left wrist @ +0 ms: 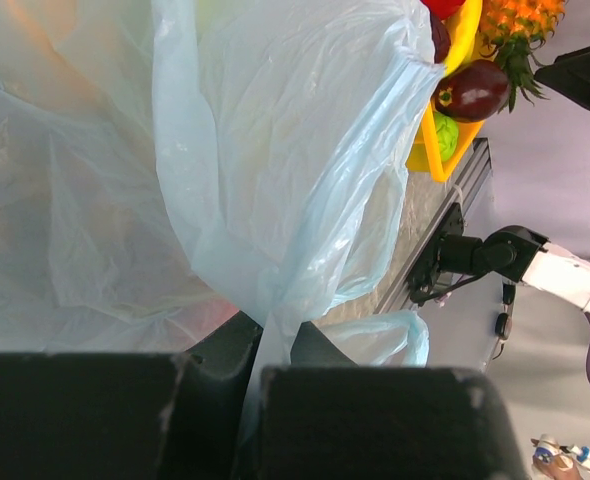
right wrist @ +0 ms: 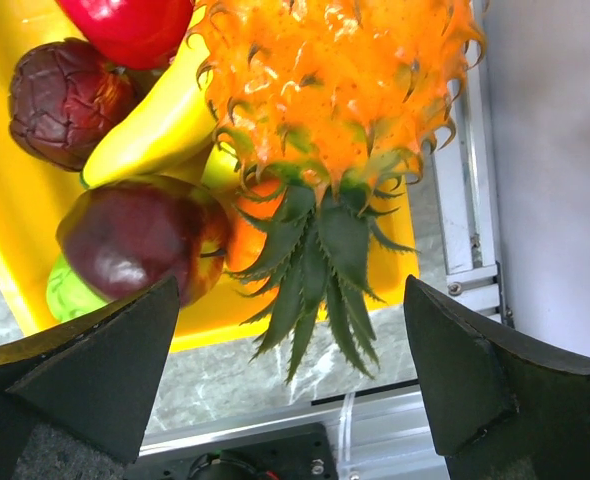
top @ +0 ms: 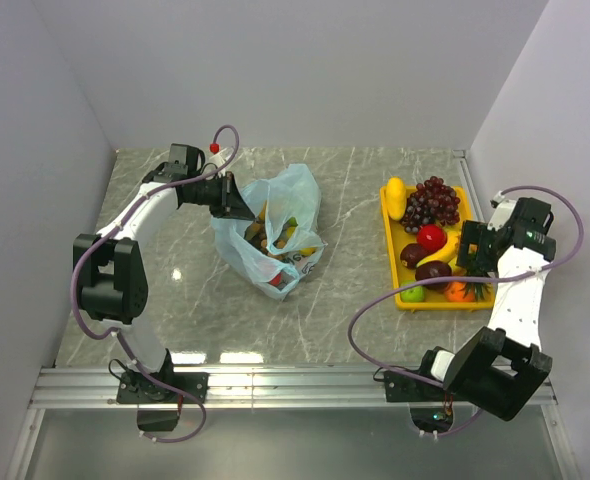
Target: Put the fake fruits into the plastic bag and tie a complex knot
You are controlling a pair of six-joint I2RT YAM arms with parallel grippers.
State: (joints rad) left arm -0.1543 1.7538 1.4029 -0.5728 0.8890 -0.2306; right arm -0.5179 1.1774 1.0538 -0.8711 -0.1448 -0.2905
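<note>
Marble table (top: 355, 310): one plastic bag (top: 297, 192) pinched in left jaws; right jaws gape empty above one tray (top: 391, 262).

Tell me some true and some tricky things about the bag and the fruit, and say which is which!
1. The left pincer pinches the plastic bag. True.
2. The right pincer is shut on the pineapple. False: it is open, not gripping it.
3. The yellow tray is empty. False: grapes and more lie in it.
4. Some fruit lies inside the bag. True.
5. The bag is tied shut. False: its mouth gapes open.
</note>
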